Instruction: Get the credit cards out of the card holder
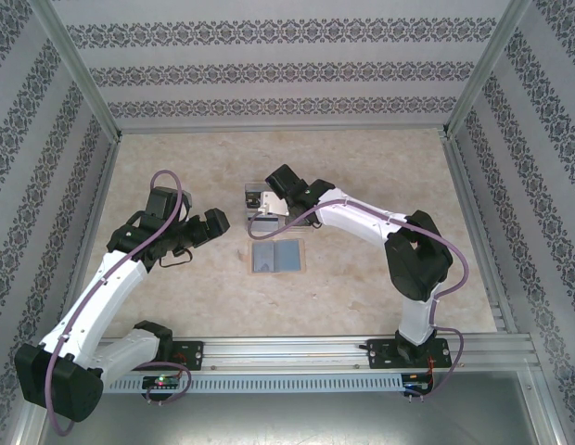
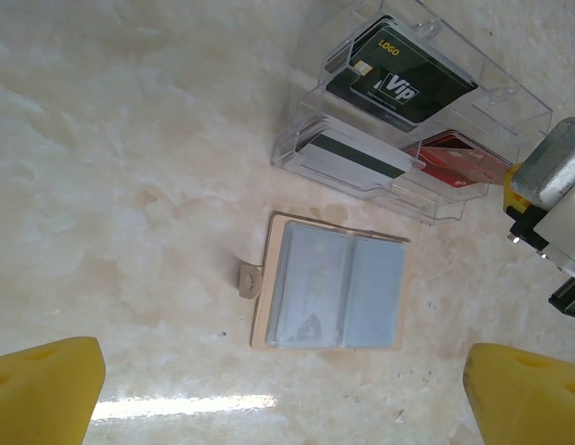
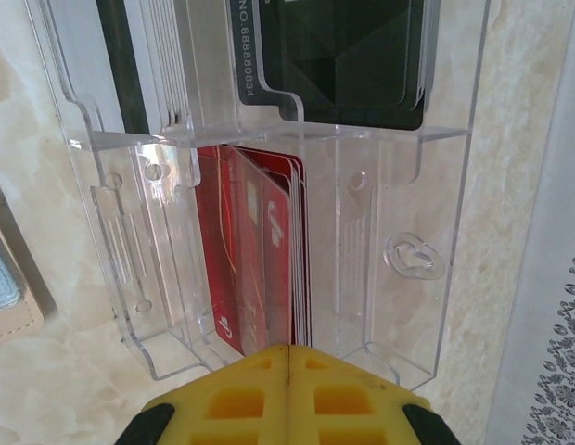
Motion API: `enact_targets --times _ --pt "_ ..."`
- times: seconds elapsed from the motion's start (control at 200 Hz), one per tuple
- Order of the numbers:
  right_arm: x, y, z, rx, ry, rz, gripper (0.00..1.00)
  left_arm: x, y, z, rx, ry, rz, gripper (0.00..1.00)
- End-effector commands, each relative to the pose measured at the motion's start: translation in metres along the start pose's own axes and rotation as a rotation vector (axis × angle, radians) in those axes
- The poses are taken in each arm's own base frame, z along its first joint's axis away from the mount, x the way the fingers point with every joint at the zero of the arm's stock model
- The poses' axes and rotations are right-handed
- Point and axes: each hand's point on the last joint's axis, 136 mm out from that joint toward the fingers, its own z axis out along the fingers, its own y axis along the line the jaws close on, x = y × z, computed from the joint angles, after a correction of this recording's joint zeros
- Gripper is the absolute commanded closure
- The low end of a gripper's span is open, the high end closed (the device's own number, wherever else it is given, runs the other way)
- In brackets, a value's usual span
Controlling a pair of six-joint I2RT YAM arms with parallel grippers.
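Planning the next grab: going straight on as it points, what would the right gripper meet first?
Probably the red cards' near edges, straight ahead of the shut right gripper; the card holder's clear lip may come first, since depth is unclear.

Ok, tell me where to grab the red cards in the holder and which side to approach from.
Probably pinch the red cards by their free end edges, coming in from the pocket's open end, where the right gripper sits shut. The card holder walls their faces and far end in clear plastic, so only that end is exposed.
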Motion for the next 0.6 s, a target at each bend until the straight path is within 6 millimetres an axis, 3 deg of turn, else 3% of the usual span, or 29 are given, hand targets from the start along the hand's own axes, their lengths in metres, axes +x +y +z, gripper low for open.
enact_targets --times 0.0,0.225,0.46,0.595 --pt "0.011 -0.004 0.000 0.017 0.024 -0.006 1.00 0.004 0.008 0.000 -0.019 0.015 -0.006 0.00" --pt "0.019 -0.002 0.002 0.014 0.034 -0.006 1.00 0.005 0.009 0.001 -0.016 0.019 -0.010 0.00" --pt "0.010 -0.003 0.009 0.008 0.027 0.027 1.00 0.005 0.009 0.001 -0.017 0.019 -0.009 0.00" --pt "0.008 -0.010 0.018 0.039 0.041 0.055 0.89 0.006 0.010 -0.001 -0.016 0.018 -0.010 0.00"
